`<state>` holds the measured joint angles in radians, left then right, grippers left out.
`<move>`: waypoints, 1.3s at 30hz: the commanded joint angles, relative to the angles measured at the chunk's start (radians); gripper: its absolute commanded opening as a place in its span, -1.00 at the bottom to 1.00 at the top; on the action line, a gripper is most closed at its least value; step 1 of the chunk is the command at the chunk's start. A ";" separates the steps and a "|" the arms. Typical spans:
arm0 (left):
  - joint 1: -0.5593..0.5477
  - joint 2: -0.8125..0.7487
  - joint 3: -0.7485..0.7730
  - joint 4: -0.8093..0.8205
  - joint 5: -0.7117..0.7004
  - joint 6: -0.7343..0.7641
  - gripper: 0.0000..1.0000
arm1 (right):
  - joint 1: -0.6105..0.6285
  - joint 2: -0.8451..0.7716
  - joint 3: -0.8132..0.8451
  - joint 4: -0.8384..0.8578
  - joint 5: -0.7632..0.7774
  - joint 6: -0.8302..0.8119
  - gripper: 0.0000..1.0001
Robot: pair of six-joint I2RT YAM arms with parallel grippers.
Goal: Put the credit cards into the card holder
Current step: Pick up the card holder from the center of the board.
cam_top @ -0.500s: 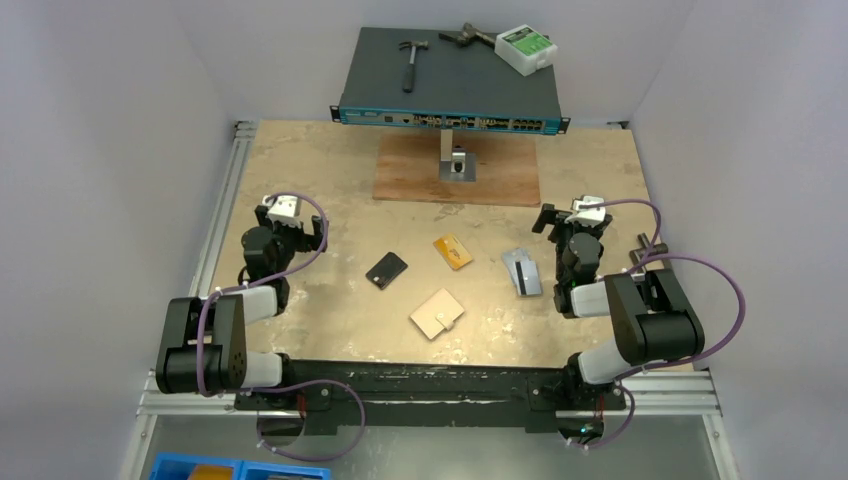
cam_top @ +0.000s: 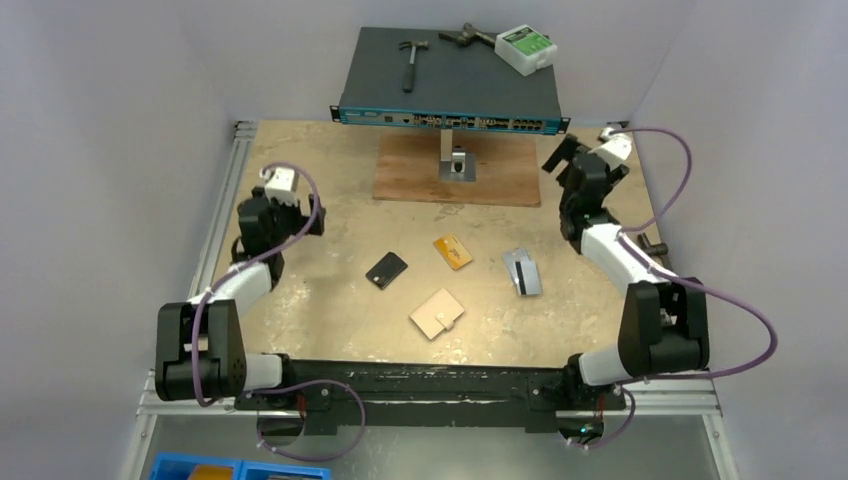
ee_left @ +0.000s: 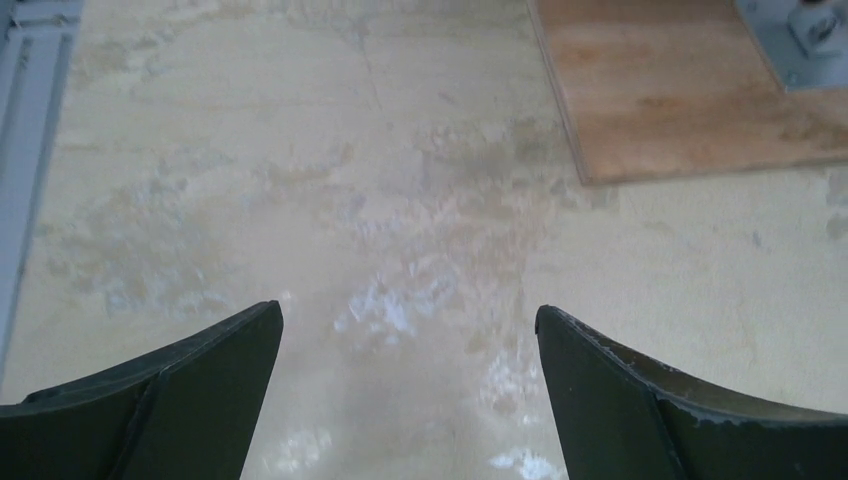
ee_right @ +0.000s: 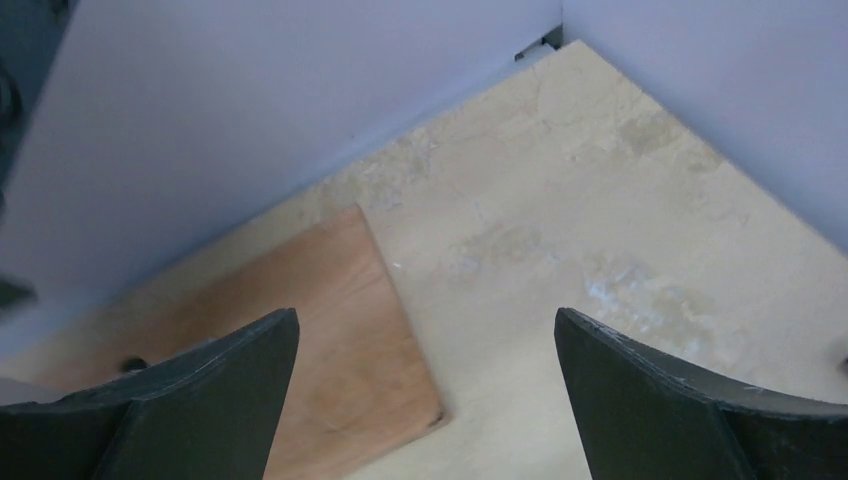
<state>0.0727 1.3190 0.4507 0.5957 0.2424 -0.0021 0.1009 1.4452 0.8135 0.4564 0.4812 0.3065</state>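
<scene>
On the tabletop, overhead view: task things lie flat near the middle of the table (cam_top: 330, 180), between the two arms.
Card holder (cam_top: 437, 313): beige, folded closed, nearest the arm bases.
Black card (cam_top: 386, 270): at the holder's 10 o'clock, apart from it.
Orange-yellow card (cam_top: 453, 252): at the holder's 12 o'clock, apart from it.
Silver-grey cards (cam_top: 522, 271): overlapping each other, at the holder's 2 o'clock.
Left gripper (cam_top: 283, 216): above the table's 9 o'clock side, well apart from every card, holding nothing.
Right gripper (cam_top: 582, 166): raised at the table's 2 o'clock corner, just beside the wooden board (cam_top: 457, 170), holding nothing.
Network switch (cam_top: 450, 85): at 12 o'clock beyond the board, a hammer (cam_top: 410, 60) lying on it.
Left wrist view: fingers (ee_left: 200, 400) spread wide with bare table between them; board corner at 1 o'clock; no card or holder in this view.
Right wrist view: fingers (ee_right: 660, 410) spread wide and empty; board edge at 7 o'clock, walls (ee_right: 250, 90) meeting at 12 o'clock; no card or holder in this view.
</scene>
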 commanded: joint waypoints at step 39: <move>-0.605 0.081 0.551 -1.218 0.225 0.052 1.00 | 0.905 -0.244 -0.251 -0.535 -0.272 0.490 0.64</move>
<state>-0.4797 1.3689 0.9539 -0.6712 0.4221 0.1249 1.0225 1.2488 0.6006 -0.1951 0.3180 0.7673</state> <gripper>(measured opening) 0.999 0.840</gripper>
